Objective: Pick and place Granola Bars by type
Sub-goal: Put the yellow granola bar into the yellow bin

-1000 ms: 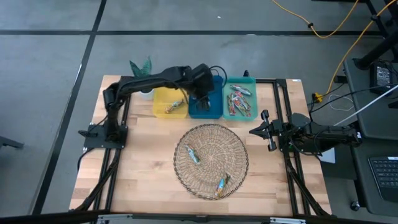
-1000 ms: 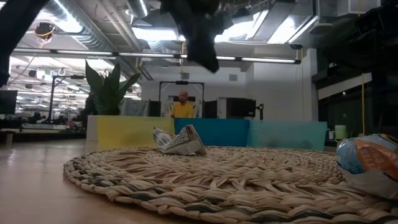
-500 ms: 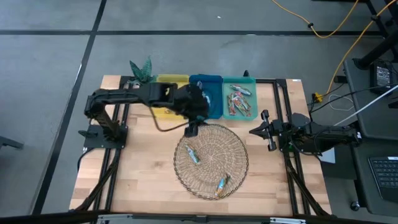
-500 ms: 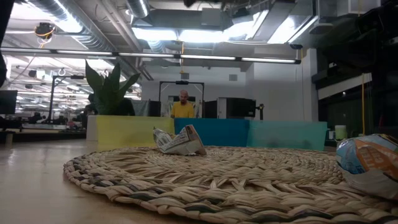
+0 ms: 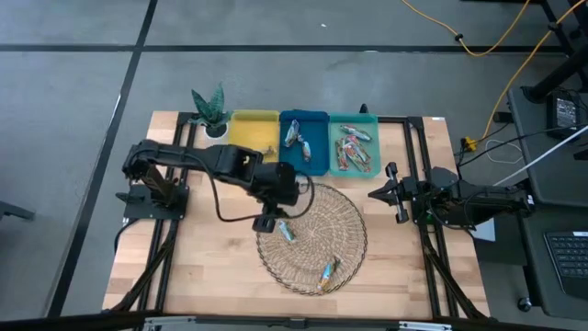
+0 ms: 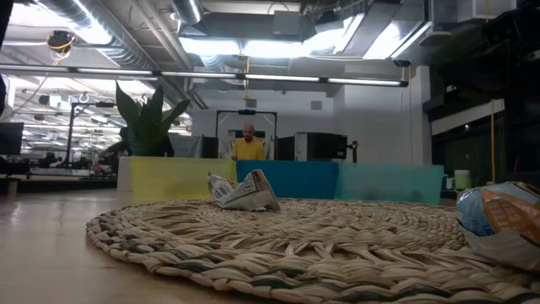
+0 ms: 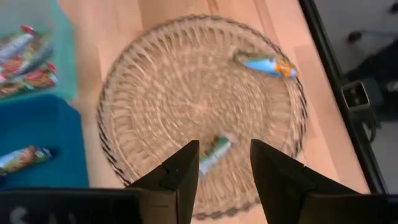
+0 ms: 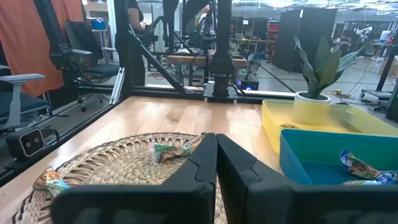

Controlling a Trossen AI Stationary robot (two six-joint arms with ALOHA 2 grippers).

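Note:
My left gripper [image 5: 272,222] [image 7: 224,168] hovers open over the left part of the round woven basket [image 5: 344,207]. It is above a green-silver granola bar [image 5: 285,230] [image 7: 214,152] [image 6: 245,192], which lies flat on the weave and shows between the fingers in the left wrist view. The gripper is too high to show in the low view. A blue-orange bar [image 5: 326,271] [image 7: 267,64] [image 6: 498,219] lies near the basket's near rim. My right gripper [image 5: 397,195] [image 8: 216,162] waits shut at the table's right side.
Three bins stand along the far edge. The yellow bin [image 5: 248,138] is leftmost. The blue bin [image 5: 312,156] holds bars [image 5: 296,138], and the teal bin [image 5: 354,119] holds several bars [image 5: 354,147]. A potted plant [image 5: 209,106] is at the far left corner. A person [image 6: 248,143] shows in the room beyond.
My left gripper has swung from over the blue bin toward the table's near edge, ending above the basket's left part. It has left the low view, where it showed at the top a second ago. The bars on the basket have not moved.

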